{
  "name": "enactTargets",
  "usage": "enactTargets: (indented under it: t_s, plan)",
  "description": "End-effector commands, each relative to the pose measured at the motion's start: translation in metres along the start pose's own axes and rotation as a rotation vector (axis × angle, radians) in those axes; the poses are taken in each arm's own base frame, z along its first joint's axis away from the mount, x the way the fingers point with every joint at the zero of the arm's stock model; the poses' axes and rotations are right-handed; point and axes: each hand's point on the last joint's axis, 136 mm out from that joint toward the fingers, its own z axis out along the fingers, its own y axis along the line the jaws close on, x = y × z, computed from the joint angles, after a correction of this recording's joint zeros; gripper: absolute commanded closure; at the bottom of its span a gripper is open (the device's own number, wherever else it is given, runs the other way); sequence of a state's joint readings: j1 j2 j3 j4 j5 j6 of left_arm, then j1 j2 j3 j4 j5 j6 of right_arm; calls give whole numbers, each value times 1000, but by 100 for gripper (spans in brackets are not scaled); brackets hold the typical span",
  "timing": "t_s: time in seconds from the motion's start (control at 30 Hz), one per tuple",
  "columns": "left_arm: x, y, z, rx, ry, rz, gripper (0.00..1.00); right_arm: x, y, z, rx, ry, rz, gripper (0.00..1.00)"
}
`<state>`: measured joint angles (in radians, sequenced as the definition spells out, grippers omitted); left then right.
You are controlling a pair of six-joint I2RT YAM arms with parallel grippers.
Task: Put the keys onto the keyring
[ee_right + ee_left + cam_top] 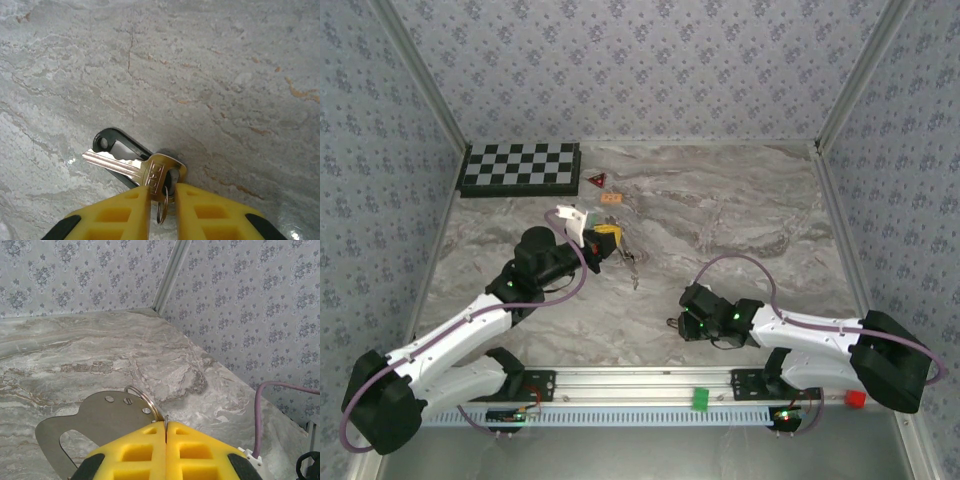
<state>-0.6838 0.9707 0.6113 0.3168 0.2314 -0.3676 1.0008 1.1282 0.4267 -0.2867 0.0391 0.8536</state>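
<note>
Nearest the arm bases, a green block [700, 399] and a red block [856, 398] are seen on the rail [620, 385] at the 6 o'clock edge of the marble-patterned surface [740, 200]. Just beyond, at 5 o'clock of the surface's middle, the right tool [674, 322] is pointed toward 9 o'clock. In the right wrist view, the right tool [162, 187] is shown partly open, its yellow fingers [125, 210] not yet closed on the keys [150, 170]: a brass-toned head with a silvery blade, a black oblong head behind it, and a small wire loop [161, 212] hung in the narrow gap. The bunch is resting on the surface.

Farther out, at 10 o'clock of the middle, the left tool [608, 238] is seen. In the left wrist view, the left tool [166, 426] is fully closed on the keyring [140, 394], a silvery split ring caught at the fingertips, overlapped against a flat grey metal plate [100, 420]. Two slender dark items [632, 260], too small to identify, are seen at 4 o'clock of that tool.

Farthest, an orange piece [612, 199], a red triangle [597, 180] and a checkerboard [520, 168] are lined toward 11 o'clock.
</note>
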Motion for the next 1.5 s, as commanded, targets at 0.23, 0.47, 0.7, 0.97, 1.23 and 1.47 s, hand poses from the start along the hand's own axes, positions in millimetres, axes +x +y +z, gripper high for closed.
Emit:
enactTargets:
  t_s: [0.23, 0.47, 0.7, 0.97, 1.23, 1.47]
  plan:
    - [-12, -11, -1, 42, -42, 4, 100, 7, -10, 2, 37, 23, 13, 85]
    - [-13, -11, -1, 44, -43, 5, 100, 5, -11, 2, 42, 14, 14, 95]
    - [-13, -13, -1, 51, -40, 6, 100, -9, -8, -10, 37, -50, -4, 100]
    - [-16, -18, -3, 72, -41, 11, 100, -42, -6, -43, 9, -235, -79, 100]
    - [-12, -14, 6, 60, -20, 14, 100, -86, 0, -74, -68, -426, -140, 100]
    - [-16, -11, 0, 20, 10, -7, 100, -124, 18, -91, -146, -521, -208, 100]
